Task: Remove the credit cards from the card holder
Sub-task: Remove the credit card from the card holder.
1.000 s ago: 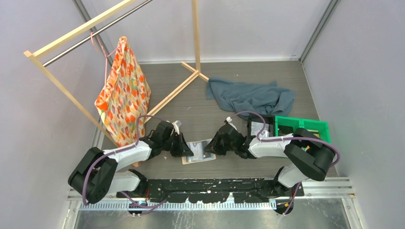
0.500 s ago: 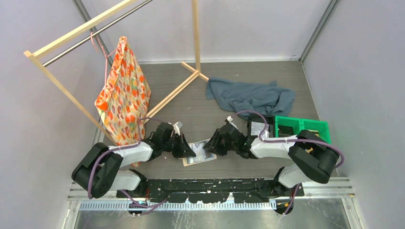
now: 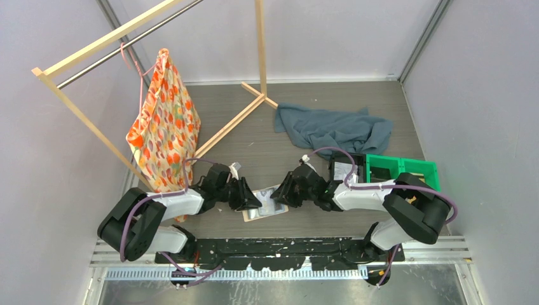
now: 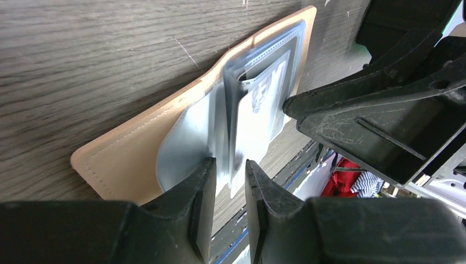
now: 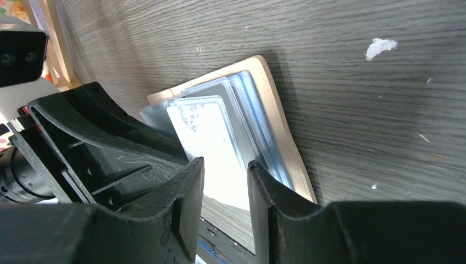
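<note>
1. Card holder [image 3: 266,204]: tan, lying open on the table [image 3: 267,159], its clear sleeves fanned upward.
2. Credit cards [image 5: 206,137]: tucked inside the holder's sleeves, showing pale and glossy.
3. Left gripper [image 4: 229,165]: at the holder's left edge, jaws slightly parted, with sleeve leaves standing loose between them.
4. Right gripper [image 5: 225,165]: at the holder's right edge, jaws parted, straddling one pale sleeve without pinching it.
</note>
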You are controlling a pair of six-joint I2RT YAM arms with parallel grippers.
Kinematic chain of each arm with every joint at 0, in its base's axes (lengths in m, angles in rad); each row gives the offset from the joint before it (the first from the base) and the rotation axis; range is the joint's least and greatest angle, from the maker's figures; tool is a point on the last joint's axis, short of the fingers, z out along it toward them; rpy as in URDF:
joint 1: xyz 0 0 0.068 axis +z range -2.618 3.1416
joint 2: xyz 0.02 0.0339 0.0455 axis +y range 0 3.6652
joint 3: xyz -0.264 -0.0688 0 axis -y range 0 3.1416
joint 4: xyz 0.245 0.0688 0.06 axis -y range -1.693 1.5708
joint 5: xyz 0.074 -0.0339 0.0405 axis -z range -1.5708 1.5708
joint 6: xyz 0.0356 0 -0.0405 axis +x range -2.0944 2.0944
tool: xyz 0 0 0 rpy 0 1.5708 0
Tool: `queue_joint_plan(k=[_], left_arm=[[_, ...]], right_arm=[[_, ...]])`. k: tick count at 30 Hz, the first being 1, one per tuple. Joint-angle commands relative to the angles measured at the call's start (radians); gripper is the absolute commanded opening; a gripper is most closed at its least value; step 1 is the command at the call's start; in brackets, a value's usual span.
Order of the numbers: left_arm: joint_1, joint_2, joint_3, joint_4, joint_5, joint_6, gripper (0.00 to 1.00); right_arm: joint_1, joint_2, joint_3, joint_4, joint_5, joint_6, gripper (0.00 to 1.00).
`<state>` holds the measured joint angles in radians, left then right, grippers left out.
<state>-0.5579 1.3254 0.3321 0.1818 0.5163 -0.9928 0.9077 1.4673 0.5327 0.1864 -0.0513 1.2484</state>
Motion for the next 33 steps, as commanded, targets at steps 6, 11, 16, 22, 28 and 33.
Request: queue_joint_plan(k=[6,11,16,22,28,33], left_arm=[[0.021,-0.026,-0.051,0.132,-0.058,-0.075,0.28],[0.023,-0.013,-0.051,0.166,-0.055,-0.090,0.25],[0.023,0.012,-0.048,0.199,-0.047,-0.101,0.21],[0.023,0.023,-0.048,0.208,-0.048,-0.105,0.12],[0.023,0.021,-0.050,0.194,-0.058,-0.102,0.01],[0.029,-0.011,-0.060,0.145,-0.074,-0.082,0.00]], right_arm=[[-0.005,0.048,-0.004,-0.061,0.012,-0.029,0.40],[-0.005,0.060,0.004,-0.059,0.007,-0.030,0.40],[-0.005,0.062,0.006,-0.059,0.007,-0.030,0.39],[-0.004,0.063,0.003,-0.059,0.007,-0.029,0.39],[-0.005,0.059,0.003,-0.060,0.008,-0.027,0.39],[-0.004,0.052,-0.001,-0.066,0.011,-0.029,0.39]])
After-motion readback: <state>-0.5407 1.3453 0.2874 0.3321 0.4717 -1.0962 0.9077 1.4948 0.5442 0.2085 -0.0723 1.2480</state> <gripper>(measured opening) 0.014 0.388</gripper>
